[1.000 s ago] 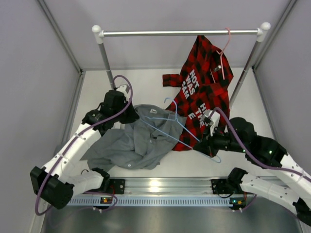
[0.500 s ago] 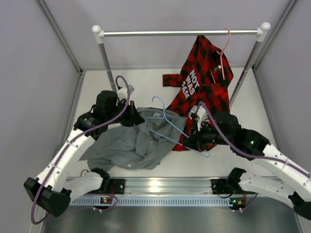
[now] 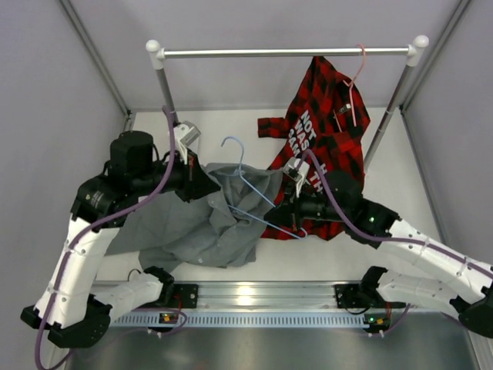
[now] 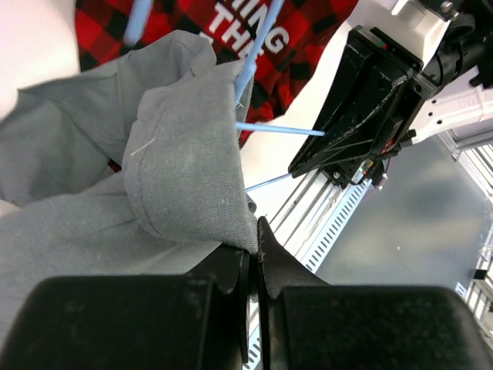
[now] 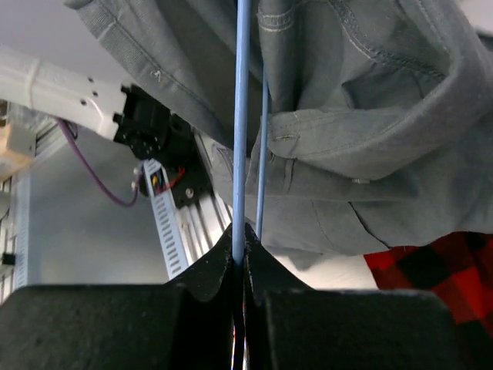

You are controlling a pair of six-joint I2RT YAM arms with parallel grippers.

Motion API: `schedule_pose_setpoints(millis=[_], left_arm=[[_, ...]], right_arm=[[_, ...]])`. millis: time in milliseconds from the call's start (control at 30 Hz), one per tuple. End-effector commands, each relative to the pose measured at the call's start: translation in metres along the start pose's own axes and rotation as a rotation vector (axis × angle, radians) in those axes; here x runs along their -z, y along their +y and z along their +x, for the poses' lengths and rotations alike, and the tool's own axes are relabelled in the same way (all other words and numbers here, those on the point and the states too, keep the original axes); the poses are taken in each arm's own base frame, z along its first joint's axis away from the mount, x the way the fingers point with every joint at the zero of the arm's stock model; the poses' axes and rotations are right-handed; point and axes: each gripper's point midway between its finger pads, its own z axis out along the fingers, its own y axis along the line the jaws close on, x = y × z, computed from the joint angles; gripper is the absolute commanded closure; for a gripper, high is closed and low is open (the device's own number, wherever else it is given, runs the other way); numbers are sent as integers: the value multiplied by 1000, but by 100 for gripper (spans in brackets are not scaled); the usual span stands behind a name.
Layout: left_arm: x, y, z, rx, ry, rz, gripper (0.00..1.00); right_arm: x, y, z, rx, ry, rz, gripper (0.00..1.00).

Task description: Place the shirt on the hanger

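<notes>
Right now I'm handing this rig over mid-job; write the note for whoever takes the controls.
Left gripper: fingers shut on a raised fold of the grey shirt.
Right gripper: fingers shut on the wire of the light-blue hanger.
The hanger lies across the shirt, part of its wire under the raised fold, its hook pointing toward the rail.
Done: both things gripped, threading apparently begun.
Left: seat both shoulders on the hanger.
The plaid shirt hangs on the rail, close to the right arm.

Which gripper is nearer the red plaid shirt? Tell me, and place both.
Right. The right gripper sits at the plaid shirt's lower edge, jaws shut on the hanger; the left gripper is farther left, jaws pinching the grey shirt.
</notes>
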Motion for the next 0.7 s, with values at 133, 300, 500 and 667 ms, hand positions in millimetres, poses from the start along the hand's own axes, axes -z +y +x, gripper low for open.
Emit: schedule_pose_setpoints(millis=[133,300,500,667], left_arm=[[31,-26,-33,-79,-73,21,100],[24,-33,-31,-78,-40,74,100],[14,-40,-17,-85,16,113,100],[13,-63,-6,-151,47,192,100]], right_arm=[[28,37,-92,122,-570,48,100],[10,64,-80,172,-501,-76,100],[-2,60,-83,161,-488,-54,100],[-8,49,-87,130,-520,-4,100]])
